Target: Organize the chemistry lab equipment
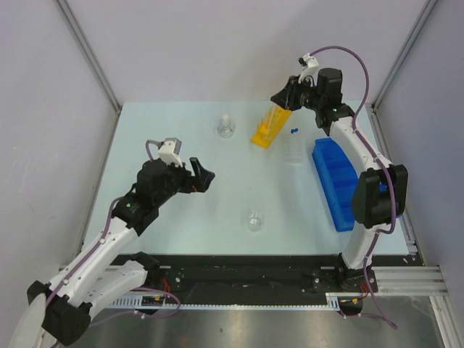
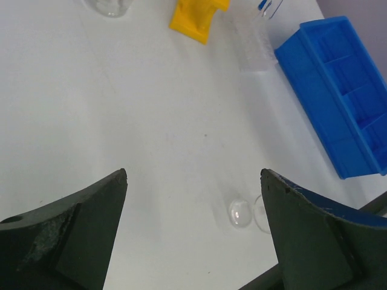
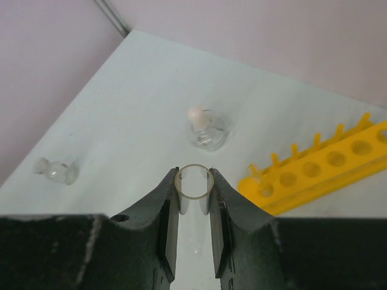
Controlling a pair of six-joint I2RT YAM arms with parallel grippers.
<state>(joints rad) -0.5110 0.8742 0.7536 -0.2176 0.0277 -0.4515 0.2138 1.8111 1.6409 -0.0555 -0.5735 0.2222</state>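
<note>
pale blue-white worktop [image 1: 181,217], matt and smooth, with plain grey-lilac walls [image 1: 217,43] on three sides and bare metal posts [image 1: 90,54] rising from the far corners; a black rail [image 1: 239,275] runs along the near edge, carrying both arm bases;

the yellow holed tube rack [image 1: 265,132] stands near the far edge, right of the middle, its row of round holes showing in the right wrist view; the right gripper [image 3: 194,181] hangs over the rack's far end, its fingers pinching a clear tube [image 3: 194,196], seen end-on as an open glass ring between the pads; whether this tube touches the rack i cannot tell;

the blue compartmented bin [image 1: 335,181] lies along the right edge, long side parallel to it, its dividers visible from the left wrist camera; the clear tray [image 1: 292,150] sits between rack and bin, just beside the rack; thin blue-capped tubes [image 1: 293,132] show as small blue dots at the tray's far end, too small to count;

the small clear flask with white stopper [image 1: 226,127] stands upright near the far edge, about the middle, left of the rack and apart from it; the small clear beaker [image 1: 254,220] stands alone toward the near edge, around the middle;

the left gripper [image 1: 203,176] hovers over the left-middle of the worktop, its dark fingers spread wide with nothing between them
</note>
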